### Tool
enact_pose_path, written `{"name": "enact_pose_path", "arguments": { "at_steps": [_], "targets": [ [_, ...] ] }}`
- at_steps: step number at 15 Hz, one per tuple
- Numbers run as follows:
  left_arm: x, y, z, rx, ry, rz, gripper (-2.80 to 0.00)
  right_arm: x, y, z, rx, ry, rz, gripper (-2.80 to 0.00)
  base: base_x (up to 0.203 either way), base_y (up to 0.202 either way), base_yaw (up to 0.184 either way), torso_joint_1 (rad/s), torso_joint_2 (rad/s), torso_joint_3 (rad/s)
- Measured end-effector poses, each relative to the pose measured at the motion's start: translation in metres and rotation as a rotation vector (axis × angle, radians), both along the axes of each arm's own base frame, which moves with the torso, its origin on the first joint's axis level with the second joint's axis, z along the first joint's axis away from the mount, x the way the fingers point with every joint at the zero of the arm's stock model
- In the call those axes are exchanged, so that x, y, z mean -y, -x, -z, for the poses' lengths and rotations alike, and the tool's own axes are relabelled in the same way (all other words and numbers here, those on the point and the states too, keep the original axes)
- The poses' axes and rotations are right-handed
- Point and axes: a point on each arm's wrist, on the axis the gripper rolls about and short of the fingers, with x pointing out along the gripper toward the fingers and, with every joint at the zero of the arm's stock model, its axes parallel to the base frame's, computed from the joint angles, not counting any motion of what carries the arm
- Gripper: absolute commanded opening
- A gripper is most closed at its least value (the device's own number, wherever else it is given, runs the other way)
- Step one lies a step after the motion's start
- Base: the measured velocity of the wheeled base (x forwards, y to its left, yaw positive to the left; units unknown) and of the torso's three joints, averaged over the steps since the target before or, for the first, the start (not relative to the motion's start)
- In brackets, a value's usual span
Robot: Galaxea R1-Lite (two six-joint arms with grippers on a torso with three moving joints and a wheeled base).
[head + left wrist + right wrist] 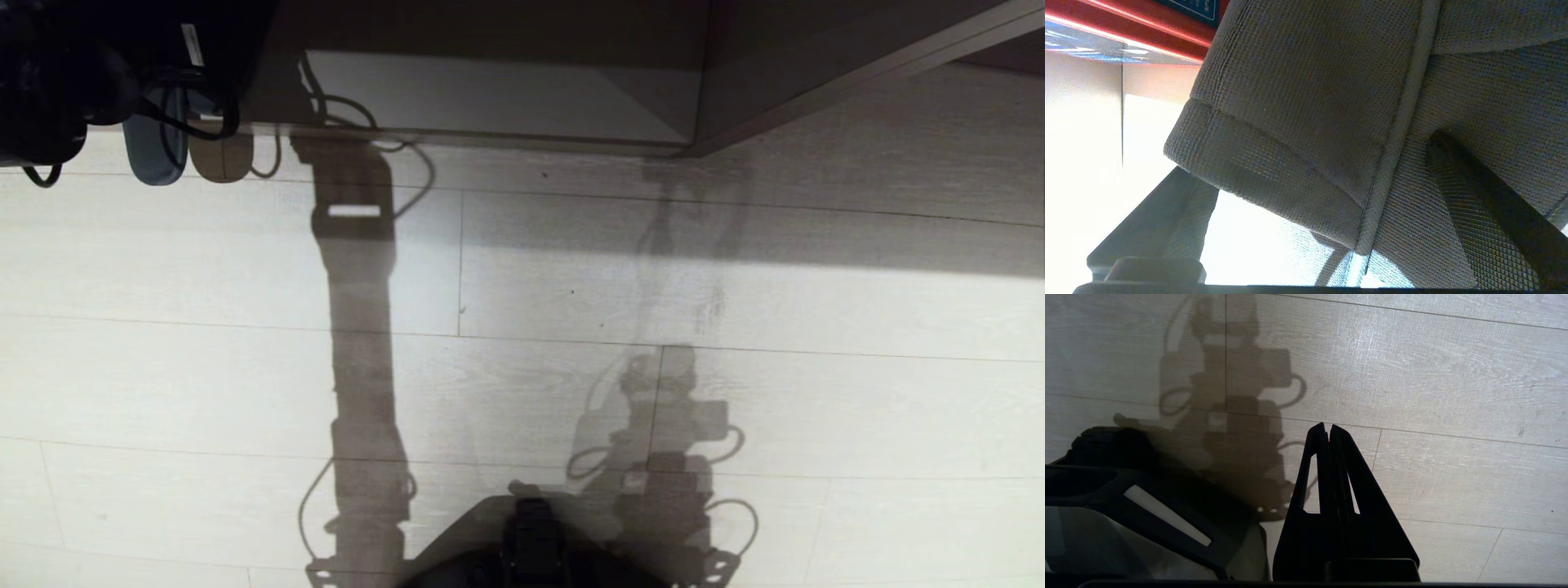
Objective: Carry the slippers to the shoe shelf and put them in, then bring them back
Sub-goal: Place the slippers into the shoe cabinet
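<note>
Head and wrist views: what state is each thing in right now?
left gripper: open wide, close against the slippers.
right gripper: shut, holding nothing, over the floor.
slippers: together at the left gripper, just outside the shoe shelf.
shoe shelf: no slippers in the compartment in view.

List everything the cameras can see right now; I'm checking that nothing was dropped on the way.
slippers: one pair, grey-blue fabric, under the left arm's end at the shelf's front edge
shoe shelf: one, taupe, along the far side of the floor
floor: pale wood planks, crossed by the robot's shadows
red-edged object: one, red and blue, beyond the slippers; cannot tell what it is
robot base: one, black, near edge, centre
left arm: one, black with looping cables, far left over the slippers
right gripper: one, black, shut, empty, above bare floor
</note>
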Motion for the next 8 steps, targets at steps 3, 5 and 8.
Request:
{"name": "enact_pose_path", "arguments": {
  "at_steps": [3,5,8],
  "targets": [
    [0.000,0.005,-0.004,0.023,0.038,0.010,0.00,0.000,0.000,0.000,0.000,0.000,0.000,-2.80,0.000,0.000,0.000,0.000,0.00,0.000],
    [0.000,0.007,-0.006,0.042,0.063,0.017,0.00,0.000,0.000,0.000,0.000,0.000,0.000,-2.80,0.000,0.000,0.000,0.000,0.00,0.000],
    [0.000,0.013,-0.012,0.067,0.066,0.018,0.00,0.000,0.000,0.000,0.000,0.000,0.000,-2.80,0.000,0.000,0.000,0.000,0.00,0.000]
  ]
}}
